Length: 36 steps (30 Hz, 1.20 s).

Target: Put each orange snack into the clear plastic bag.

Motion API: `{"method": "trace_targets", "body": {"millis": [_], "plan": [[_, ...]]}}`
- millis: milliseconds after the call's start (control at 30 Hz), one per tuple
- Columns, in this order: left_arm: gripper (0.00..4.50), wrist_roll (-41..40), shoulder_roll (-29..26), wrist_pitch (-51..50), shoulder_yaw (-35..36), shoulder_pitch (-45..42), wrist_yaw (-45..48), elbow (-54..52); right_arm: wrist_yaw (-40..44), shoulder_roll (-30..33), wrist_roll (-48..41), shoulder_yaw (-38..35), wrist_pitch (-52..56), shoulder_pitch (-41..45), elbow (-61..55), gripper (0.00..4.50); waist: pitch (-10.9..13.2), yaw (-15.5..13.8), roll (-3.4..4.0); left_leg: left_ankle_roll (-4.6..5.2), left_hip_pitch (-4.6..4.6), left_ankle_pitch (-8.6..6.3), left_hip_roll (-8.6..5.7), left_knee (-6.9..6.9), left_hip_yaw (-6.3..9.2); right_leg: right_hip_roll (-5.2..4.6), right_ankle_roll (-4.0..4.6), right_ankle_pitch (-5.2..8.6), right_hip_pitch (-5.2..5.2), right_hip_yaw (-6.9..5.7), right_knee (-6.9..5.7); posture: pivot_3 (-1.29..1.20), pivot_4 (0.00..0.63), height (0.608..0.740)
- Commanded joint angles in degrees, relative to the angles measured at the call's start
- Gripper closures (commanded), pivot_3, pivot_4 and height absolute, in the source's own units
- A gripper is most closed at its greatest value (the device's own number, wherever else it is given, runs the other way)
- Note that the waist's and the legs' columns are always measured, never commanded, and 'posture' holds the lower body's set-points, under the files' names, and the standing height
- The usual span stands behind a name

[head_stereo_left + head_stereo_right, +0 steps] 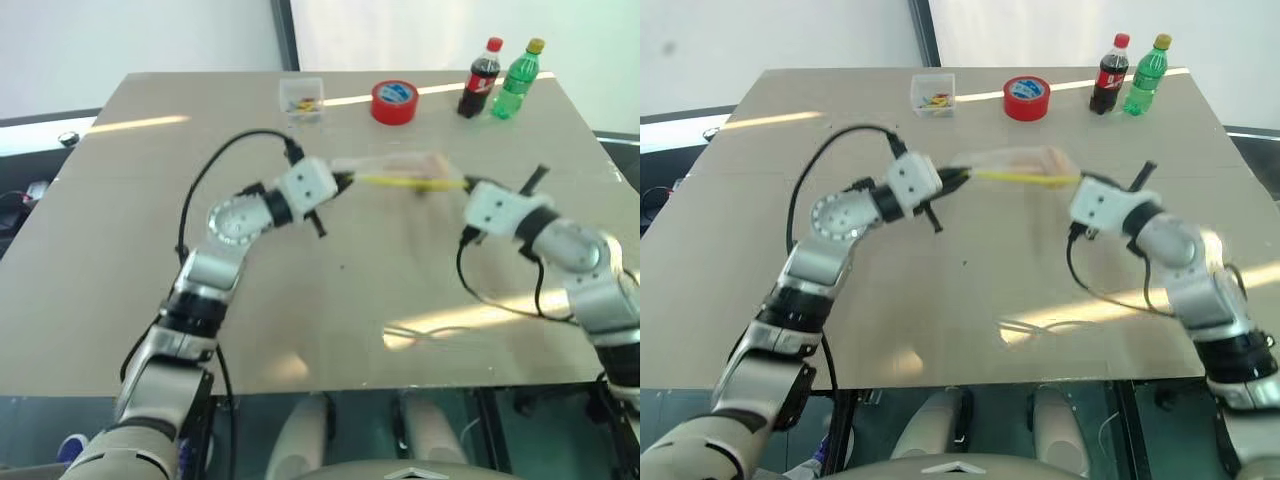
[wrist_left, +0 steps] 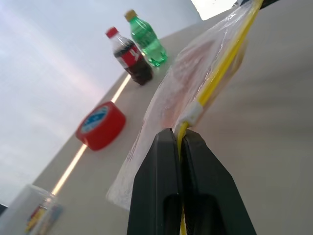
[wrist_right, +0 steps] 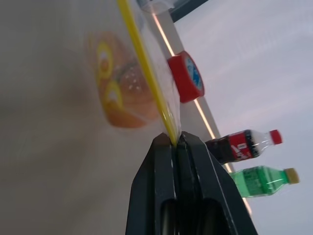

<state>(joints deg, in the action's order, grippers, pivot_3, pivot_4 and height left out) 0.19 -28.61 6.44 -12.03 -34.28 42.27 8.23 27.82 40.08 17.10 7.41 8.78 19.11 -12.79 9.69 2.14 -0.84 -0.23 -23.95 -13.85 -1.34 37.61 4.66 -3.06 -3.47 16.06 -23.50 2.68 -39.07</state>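
Leftmost, the left gripper [image 1: 345, 181] is clamped on one end of the yellow strip along the mouth of the clear plastic bag [image 1: 400, 168]; in the left wrist view its two black fingers [image 2: 166, 186] stand pressed together with the strip pinched between them. Between the two grippers the bag is held above the table [image 1: 330, 310], near its middle, with the yellow strip stretched as a nearly level line from one gripper to the other. An orange snack [image 3: 122, 93] lies inside the bag, seen through the film in the right wrist view; whether a second one is with it cannot be told. Rightmost, the right gripper [image 1: 466, 186] is likewise closed on the opposite end of the strip, jaws tight around it. Along the far edge of the table, from left to right, stand a small clear box [image 1: 302, 99], a red tape roll [image 1: 393, 102], a cola bottle [image 1: 480, 79] and a green bottle [image 1: 517, 80], all well apart from the bag.
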Motion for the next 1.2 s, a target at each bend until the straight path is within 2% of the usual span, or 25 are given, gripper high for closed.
{"method": "trace_targets", "body": {"millis": [33, 133, 167, 233, 300, 400, 500, 633, 767, 833, 900, 933, 1200], "plan": [[4.5, 2.92, -0.98, 2.03, 0.35, 4.08, -1.8, -4.74, -2.45, -0.49, 3.65, -0.2, 1.4, -6.0, -0.83, 4.46, -0.01, -0.24, -0.01, 0.05, 0.12, -0.01, 0.0, 0.02, 0.03, 0.0, 0.0, 0.0, 0.11, -0.03, -0.05, 0.0, 0.15, 0.74], [4.5, 5.6, -0.84, 4.16, -0.51, 6.04, -3.05, -6.1, -1.46, -1.52, 2.25, -0.83, 2.48, -9.32, -2.39, 4.46, -0.01, -0.41, -0.01, 0.26, 0.28, -0.13, -0.03, 0.12, 0.17, 0.02, 0.0, 0.0, 0.3, -0.14, -0.17, 0.0, 0.15, 0.74], [4.5, 6.73, -0.79, 4.95, -0.36, 6.48, -4.23, -6.37, -1.11, -1.68, 1.47, -1.92, 3.21, -10.61, -3.89, 3.92, -0.01, -0.43, -0.01, 0.26, 0.28, -0.13, -0.03, 0.23, 0.19, 0.04, 0.0, 0.0, 0.3, -0.15, -0.29, 0.0, 0.15, 0.74], [4.5, 8.58, -0.88, 8.04, -0.19, 7.18, -6.24, -6.31, 0.16, -1.49, -0.47, -4.6, 4.72, -13.52, -7.82, 3.23, -0.01, -0.55, 0.0, 0.26, 0.27, -0.13, -0.04, 0.33, 0.21, 0.04, 0.0, 0.0, 0.3, -0.16, -0.37, 0.0, 0.15, 0.74], [4.5, 9.99, -1.39, 10.03, -0.24, 7.74, -7.31, -6.09, 3.54, -0.36, -4.12, -7.22, 4.97, -16.77, -12.92, 2.26, -0.01, -0.75, 0.0, 0.25, 0.26, -0.13, -0.03, 0.38, 0.22, 0.04, 0.0, 0.01, 0.3, -0.16, -0.38, 0.0, 0.15, 0.74], [4.5, 10.85, -2.05, 10.57, -0.53, 8.0, -7.15, -6.24, 8.65, 0.32, -9.78, -7.89, 6.72, -17.72, -20.33, 2.26, -0.02, -0.56, 0.01, 0.26, 0.25, -0.14, -0.03, 0.45, 0.2, 0.06, 0.0, 0.01, 0.33, -0.15, -0.38, 0.0, 0.15, 0.74], [4.5, 11.36, -1.91, 10.31, -1.08, 7.89, -6.69, -7.21, 9.23, -2.25, -8.56, -1.62, 9.22, -10.07, -22.69, 2.26, -0.01, 0.11, 0.0, 0.27, 0.32, -0.14, -0.03, 0.53, 0.24, 0.1, 0.0, 0.01, 0.44, -0.21, -0.39, 0.0, 0.15, 0.74], [4.5, 11.96, -1.21, 7.46, -1.64, 7.84, -6.07, -9.26, 8.16, -10.06, -3.03, 9.85, 10.87, 2.12, -17.04, 2.26, 0.0, 0.19, -0.01, 0.26, 0.73, -0.15, -0.02, 0.56, 0.34, 0.18, 0.0, 0.03, 0.9, -0.32, -0.4, 0.0, 0.15, 0.74], [4.5, 10.16, -0.61, 2.39, -1.72, 7.85, -3.58, -12.68, 7.9, -11.58, 1.5, 14.51, 6.71, 7.75, -10.23, 2.26, 0.0, -0.33, -0.02, 0.26, 0.75, -0.14, -0.06, 0.55, 0.35, 0.12, 0.0, 0.03, 0.93, -0.32, -0.39, 0.0, 0.15, 0.74], [4.5, 9.95, -0.38, 1.07, -1.55, 7.9, -3.21, -13.59, 7.98, -11.75, 2.41, 15.4, 5.26, 9.16, -8.58, 2.78, 0.0, -0.65, -0.02, 0.26, 0.69, -0.15, -0.06, 0.58, 0.38, 0.07, 0.0, 0.03, 0.94, -0.35, -0.33, 0.0, 0.15, 0.74], [4.5, 10.04, -0.26, 0.11, -1.41, 7.98, -3.3, -14.12, 8.15, -12.14, 3.02, 15.95, 4.14, 10.07, -7.45, 3.7, 0.0, -0.65, -0.02, 0.26, 0.63, -0.15, -0.06, 0.59, 0.38, 0.06, 0.0, 0.03, 0.89, -0.34, -0.31, 0.0, 0.15, 0.74], [4.5, 9.84, -0.11, -0.72, -1.28, 7.96, -3.24, -14.37, 8.14, -12.14, 3.61, 16.29, 3.36, 10.5, -6.86, 3.96, 0.0, -0.63, -0.02, 0.26, 0.63, -0.14, -0.06, 0.59, 0.39, 0.07, 0.0, 0.03, 0.88, -0.34, -0.31, 0.0, 0.15, 0.74], [4.5, 9.42, 0.65, -3.56, -0.98, 7.46, -3.15, -15.52, 8.97, -13.03, 4.82, 16.46, 1.32, 11.36, -5.34, 3.96, 0.0, -0.28, -0.02, 0.26, 0.65, -0.15, -0.06, 0.57, 0.39, 0.1, 0.0, 0.03, 0.87, -0.34, -0.33, 0.0, 0.15, 0.74]]}}
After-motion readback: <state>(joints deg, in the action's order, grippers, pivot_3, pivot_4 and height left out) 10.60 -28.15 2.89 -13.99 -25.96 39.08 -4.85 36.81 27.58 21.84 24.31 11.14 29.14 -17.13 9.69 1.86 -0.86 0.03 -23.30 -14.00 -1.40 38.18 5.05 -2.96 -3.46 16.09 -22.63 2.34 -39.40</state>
